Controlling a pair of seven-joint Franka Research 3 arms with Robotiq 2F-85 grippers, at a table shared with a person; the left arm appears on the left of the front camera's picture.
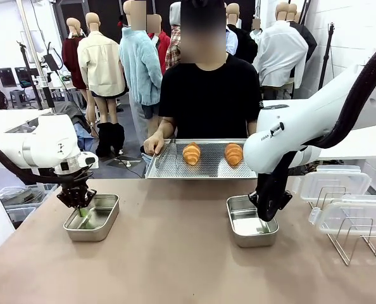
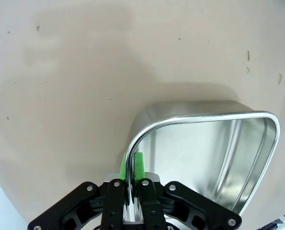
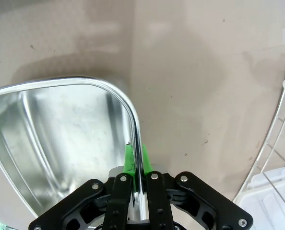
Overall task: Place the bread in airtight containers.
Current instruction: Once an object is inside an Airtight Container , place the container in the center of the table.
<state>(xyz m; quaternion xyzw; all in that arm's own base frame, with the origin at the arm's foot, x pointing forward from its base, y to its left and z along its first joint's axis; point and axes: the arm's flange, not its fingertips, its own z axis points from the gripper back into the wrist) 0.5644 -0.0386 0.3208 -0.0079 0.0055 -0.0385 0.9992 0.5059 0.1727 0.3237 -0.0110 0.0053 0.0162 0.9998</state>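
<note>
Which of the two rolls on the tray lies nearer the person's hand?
The left roll: the person's hand is at that end of the tray, while the right roll lies farther along.

A tan-brown bench (image 1: pixel 175 253) spans the foreground. Behind it are a dark grey floor (image 1: pixel 128 151) and, at right, a white tiled wall (image 1: pixel 356 28). The light is bright and even.
</note>
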